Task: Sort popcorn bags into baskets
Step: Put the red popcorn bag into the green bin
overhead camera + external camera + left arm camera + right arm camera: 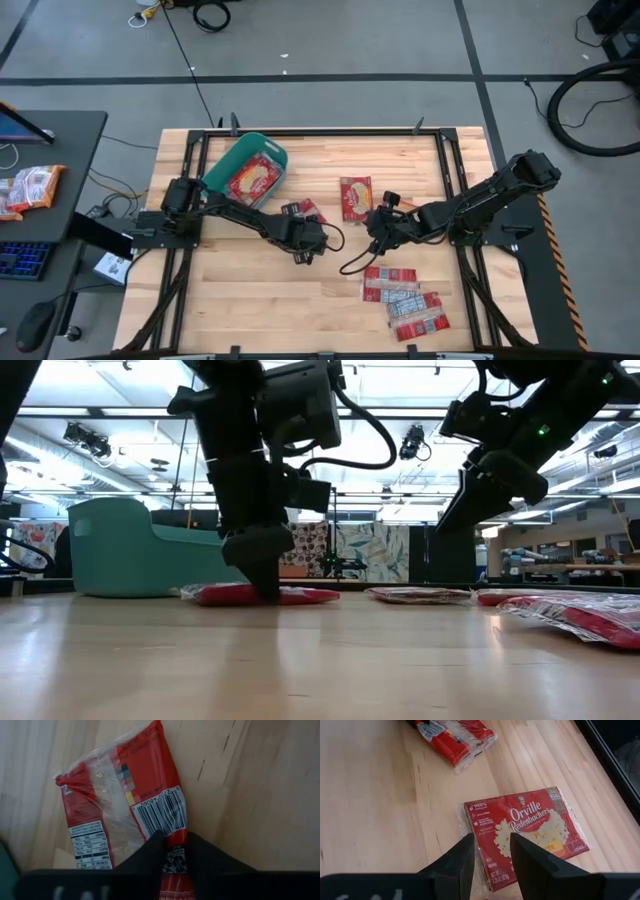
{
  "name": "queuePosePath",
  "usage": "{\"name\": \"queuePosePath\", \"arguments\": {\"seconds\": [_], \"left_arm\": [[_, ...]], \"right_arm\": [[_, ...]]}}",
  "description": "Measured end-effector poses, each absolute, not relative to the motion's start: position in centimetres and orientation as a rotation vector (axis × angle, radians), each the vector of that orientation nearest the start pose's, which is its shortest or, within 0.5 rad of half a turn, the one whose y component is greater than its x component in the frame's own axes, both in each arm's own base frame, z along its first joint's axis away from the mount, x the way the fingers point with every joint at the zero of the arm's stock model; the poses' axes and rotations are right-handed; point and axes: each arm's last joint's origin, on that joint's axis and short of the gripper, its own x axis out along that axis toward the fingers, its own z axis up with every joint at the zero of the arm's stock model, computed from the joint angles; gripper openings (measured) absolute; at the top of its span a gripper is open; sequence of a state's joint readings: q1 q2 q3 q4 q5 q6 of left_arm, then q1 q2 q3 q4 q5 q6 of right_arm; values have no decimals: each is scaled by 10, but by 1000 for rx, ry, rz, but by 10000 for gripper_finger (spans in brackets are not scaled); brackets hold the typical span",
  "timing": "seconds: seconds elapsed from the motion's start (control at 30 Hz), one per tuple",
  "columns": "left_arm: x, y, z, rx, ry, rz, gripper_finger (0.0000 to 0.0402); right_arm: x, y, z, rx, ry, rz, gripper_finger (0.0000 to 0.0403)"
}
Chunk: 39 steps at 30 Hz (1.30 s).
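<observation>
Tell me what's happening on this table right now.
Two robot arms are sorting popcorn bags into a teal basket, which already holds one bag. The left gripper is down on the table, its fingers closing around the edge of a back-side-up bag. The right gripper hovers open over an Orville Redenbacher's bag. Several more bags lie on the table's near right side.

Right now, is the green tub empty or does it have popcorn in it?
Not empty. The high view shows at least one red popcorn bag lying inside the green tub; how many lie under it cannot be told.
</observation>
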<state>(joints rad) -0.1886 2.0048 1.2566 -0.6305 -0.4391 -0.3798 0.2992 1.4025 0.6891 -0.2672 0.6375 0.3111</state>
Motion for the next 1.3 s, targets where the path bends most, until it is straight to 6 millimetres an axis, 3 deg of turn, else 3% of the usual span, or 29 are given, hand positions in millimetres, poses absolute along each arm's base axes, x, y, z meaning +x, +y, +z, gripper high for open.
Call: {"name": "queuePosePath", "arguments": {"seconds": [0.23,0.43,0.67,0.83,1.13,1.3], "left_arm": [[372,-59,144,119,1298,408,8],[383,-62,177,164,1321,379,6],[391,-62,220,207,1266,325,5],[391,-64,251,157,1181,239,5],[394,-71,262,22,1141,32,5],[388,-67,274,-18,1128,-3,5]], "right_arm": [[245,57,173,-156,813,-440,130],[247,61,175,-202,787,-409,130],[247,86,175,-422,550,-254,130],[245,92,175,-495,405,-153,130],[245,93,177,-584,367,-140,130],[239,97,179,-625,374,-334,130]]}}
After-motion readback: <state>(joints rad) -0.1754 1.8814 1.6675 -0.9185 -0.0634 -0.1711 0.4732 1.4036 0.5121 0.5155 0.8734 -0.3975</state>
